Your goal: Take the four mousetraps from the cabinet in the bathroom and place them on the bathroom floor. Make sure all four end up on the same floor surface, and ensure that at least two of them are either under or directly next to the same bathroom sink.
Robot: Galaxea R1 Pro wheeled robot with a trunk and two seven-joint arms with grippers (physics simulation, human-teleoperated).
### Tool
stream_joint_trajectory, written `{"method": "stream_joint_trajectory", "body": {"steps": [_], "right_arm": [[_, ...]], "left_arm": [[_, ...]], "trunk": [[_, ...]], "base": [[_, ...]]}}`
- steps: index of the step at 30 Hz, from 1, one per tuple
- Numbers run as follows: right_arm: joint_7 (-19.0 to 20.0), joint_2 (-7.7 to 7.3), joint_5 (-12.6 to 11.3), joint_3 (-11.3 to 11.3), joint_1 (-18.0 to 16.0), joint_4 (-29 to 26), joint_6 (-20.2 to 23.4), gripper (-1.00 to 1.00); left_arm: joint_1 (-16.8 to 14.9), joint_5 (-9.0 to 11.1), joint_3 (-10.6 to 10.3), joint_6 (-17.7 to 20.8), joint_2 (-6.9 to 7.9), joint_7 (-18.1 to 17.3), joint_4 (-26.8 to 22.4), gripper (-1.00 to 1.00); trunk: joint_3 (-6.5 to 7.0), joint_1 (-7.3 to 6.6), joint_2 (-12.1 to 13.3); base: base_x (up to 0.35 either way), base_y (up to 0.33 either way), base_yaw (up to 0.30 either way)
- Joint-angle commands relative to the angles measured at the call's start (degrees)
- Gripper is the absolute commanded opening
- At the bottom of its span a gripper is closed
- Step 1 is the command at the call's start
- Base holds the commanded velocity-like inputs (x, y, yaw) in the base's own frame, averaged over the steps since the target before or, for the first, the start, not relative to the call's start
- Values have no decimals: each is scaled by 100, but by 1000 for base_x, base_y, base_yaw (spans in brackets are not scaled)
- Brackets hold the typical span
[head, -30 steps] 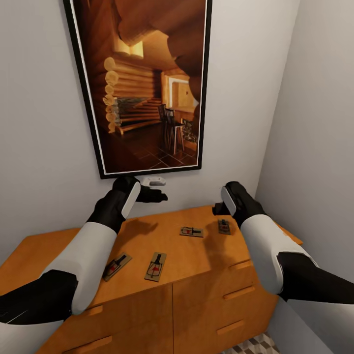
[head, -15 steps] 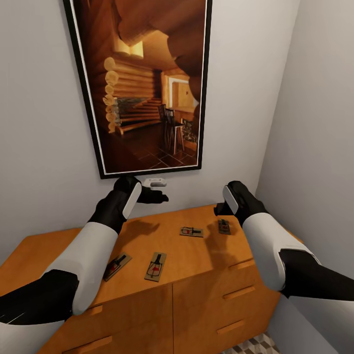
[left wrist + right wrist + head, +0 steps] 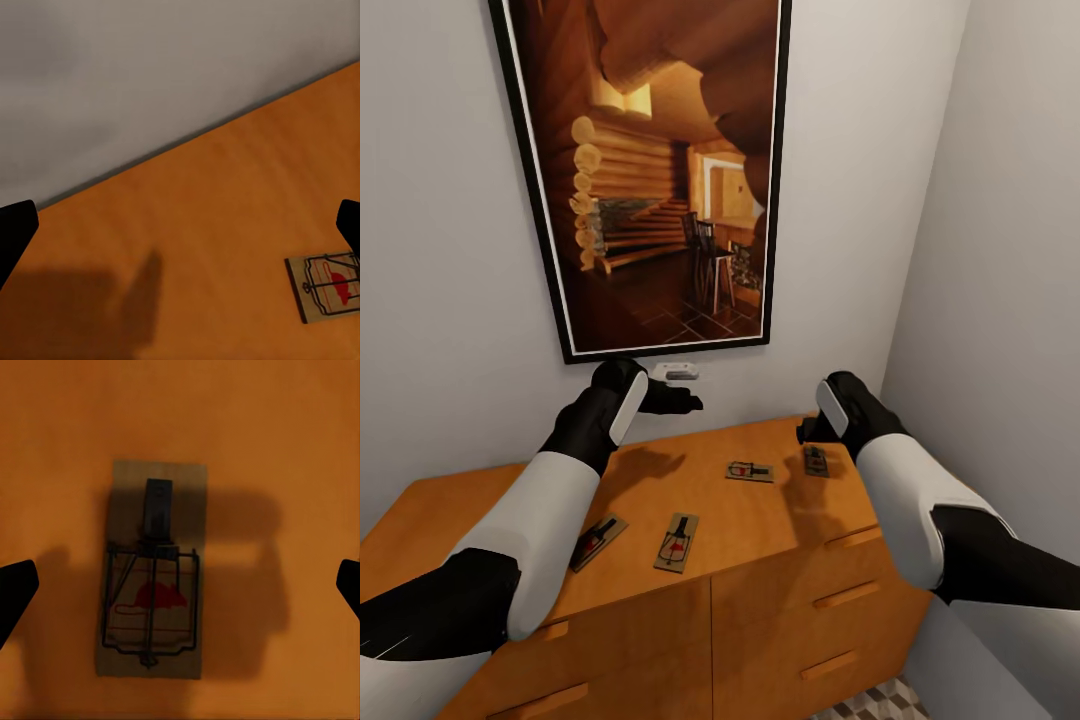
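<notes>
Right fingers (image 3: 15,592) wide — mousetrap (image 3: 152,574) between

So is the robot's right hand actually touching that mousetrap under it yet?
Apart. In the right wrist view the mousetrap lies flat on the cabinet, with both fingertips spread wide at the picture's edges and bare wood on either side of it.

Cabinet (image 3: 760,560) across the lower frame against the wall, four mousetraps on its top: two at lower centre-left (image 3: 597,541) (image 3: 677,542), two further right nearer the wall (image 3: 750,471) (image 3: 816,460), framed picture (image 3: 660,170) on the wall above, floor (image 3: 880,702) at bottom right.
</notes>
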Motion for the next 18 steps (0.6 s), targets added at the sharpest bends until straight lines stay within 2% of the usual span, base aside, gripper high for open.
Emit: {"method": "stream_joint_trajectory", "body": {"steps": [1,9,18], "right_arm": [[-51,-9,-78,-38,-4,30,9,100],[-51,-126,-265,-78,-4,235,-89,100],[-51,-133,-304,-87,-4,277,-154,100]], "left_arm": [[-4,7,-4,23,1,-5,-4,100],[-4,10,-4,21,1,-7,-2,100],[-4,15,-4,20,1,-7,-3,100]], "trunk": [[-7,0,-4],[-7,0,-4],[-7,0,-4]], "base": [[0,0,0],[0,0,0],[0,0,0]]}}
